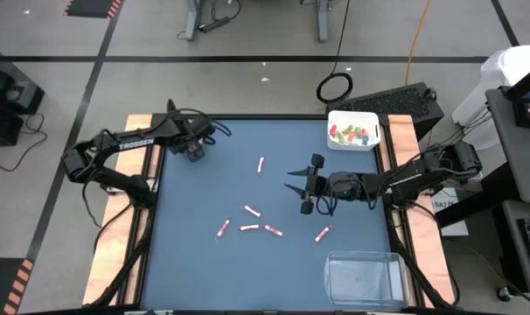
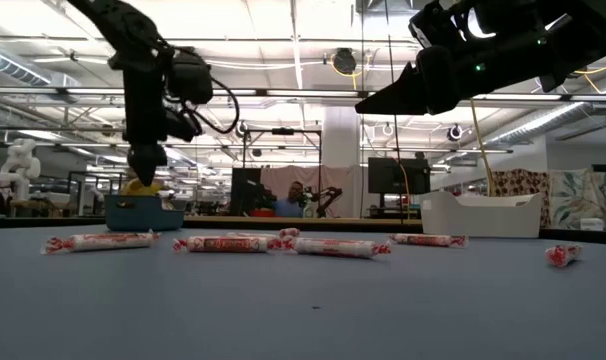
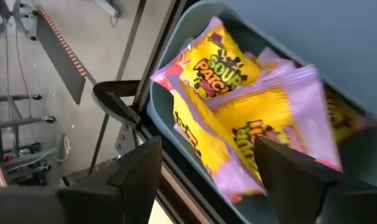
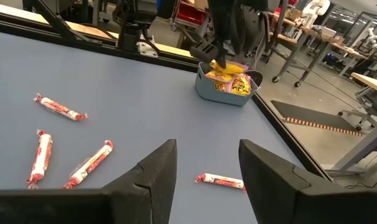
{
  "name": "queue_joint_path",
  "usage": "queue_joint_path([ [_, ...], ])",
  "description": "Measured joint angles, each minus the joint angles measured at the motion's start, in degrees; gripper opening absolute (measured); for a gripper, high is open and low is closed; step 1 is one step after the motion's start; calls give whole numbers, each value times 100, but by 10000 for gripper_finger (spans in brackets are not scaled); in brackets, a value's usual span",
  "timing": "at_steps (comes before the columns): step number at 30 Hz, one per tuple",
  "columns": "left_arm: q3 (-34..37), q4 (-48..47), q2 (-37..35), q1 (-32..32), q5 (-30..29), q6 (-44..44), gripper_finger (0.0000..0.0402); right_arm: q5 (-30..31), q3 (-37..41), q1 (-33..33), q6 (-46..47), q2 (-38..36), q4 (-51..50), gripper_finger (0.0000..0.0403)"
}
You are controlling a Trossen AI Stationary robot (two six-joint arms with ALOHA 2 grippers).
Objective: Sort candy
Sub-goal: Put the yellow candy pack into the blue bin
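The left gripper [image 3: 207, 180] hangs with fingers spread and empty right over the teal bin [image 4: 226, 90]. Yellow packets [image 3: 238, 106] lie piled inside, one probably just dropped. The right gripper [image 4: 204, 165] hovers well away from the bin, half open and empty, over bare mat beside the pink sticks [image 1: 250, 227] scattered mid-table. The next move calls for lowering onto one stick.

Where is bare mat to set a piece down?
Bare: the stretch between the teal bin and the single stick, and the near-left corner. Crowded: the cluster of sticks mid-table.
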State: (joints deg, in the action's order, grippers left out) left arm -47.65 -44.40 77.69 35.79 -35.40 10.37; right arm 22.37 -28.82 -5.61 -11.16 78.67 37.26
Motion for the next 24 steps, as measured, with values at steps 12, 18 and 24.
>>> queue_joint_path([
  [12, -823, -887, -138, -297, -793, -1114, 194, 0, 0, 2, 0, 1, 0, 164],
  [18, -573, -760, -131, 308, 305, -1521, 118, 0, 0, 1, 0, 1, -77, 164],
  [24, -68, -39, -131, 838, 1183, -1609, 49, 0, 0, 0, 0, 1, -87, 164],
])
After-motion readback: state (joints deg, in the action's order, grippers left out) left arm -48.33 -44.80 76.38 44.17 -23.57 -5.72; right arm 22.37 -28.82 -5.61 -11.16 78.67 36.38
